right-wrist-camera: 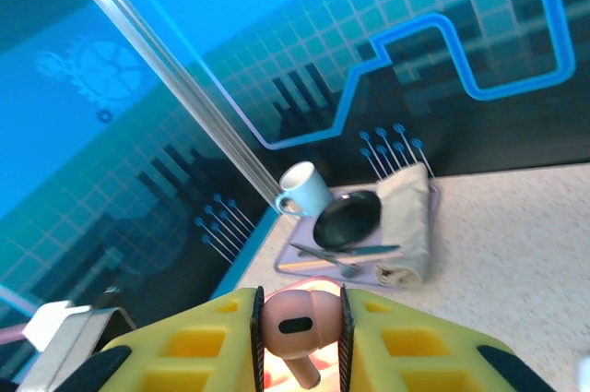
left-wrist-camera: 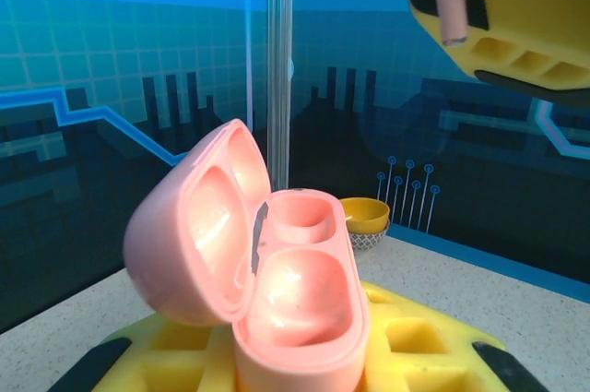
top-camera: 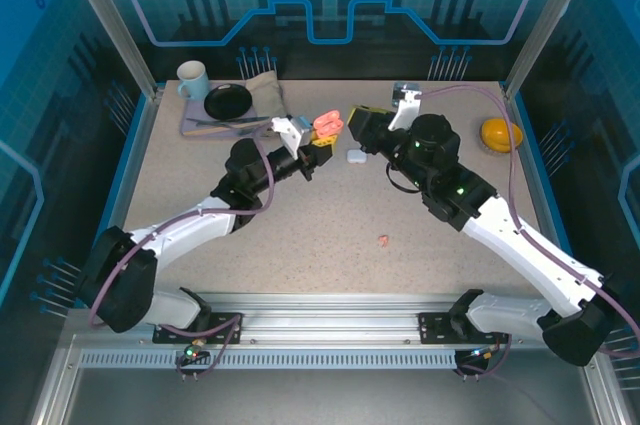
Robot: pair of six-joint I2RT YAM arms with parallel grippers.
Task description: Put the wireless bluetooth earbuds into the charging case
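Note:
My left gripper (top-camera: 316,136) is shut on a salmon-pink charging case (top-camera: 328,125), held up above the table. Its lid is swung open to the left and both wells of the case (left-wrist-camera: 300,281) look empty. Just to the right and above it, my right gripper (top-camera: 353,123) is shut on a pink earbud (right-wrist-camera: 300,321), stem pointing down. That earbud (left-wrist-camera: 449,6) hangs above the open case, clear of it. A second pink earbud (top-camera: 383,240) lies on the table between the arms. A small white case (top-camera: 356,156) rests on the table below the grippers.
A lilac tray (top-camera: 195,128) at the back left carries a pale blue mug (top-camera: 192,79), a black plate (top-camera: 228,101), cutlery and a folded cloth (top-camera: 264,95). An orange bowl (top-camera: 500,133) sits at the back right. Glass walls and metal posts ring the table.

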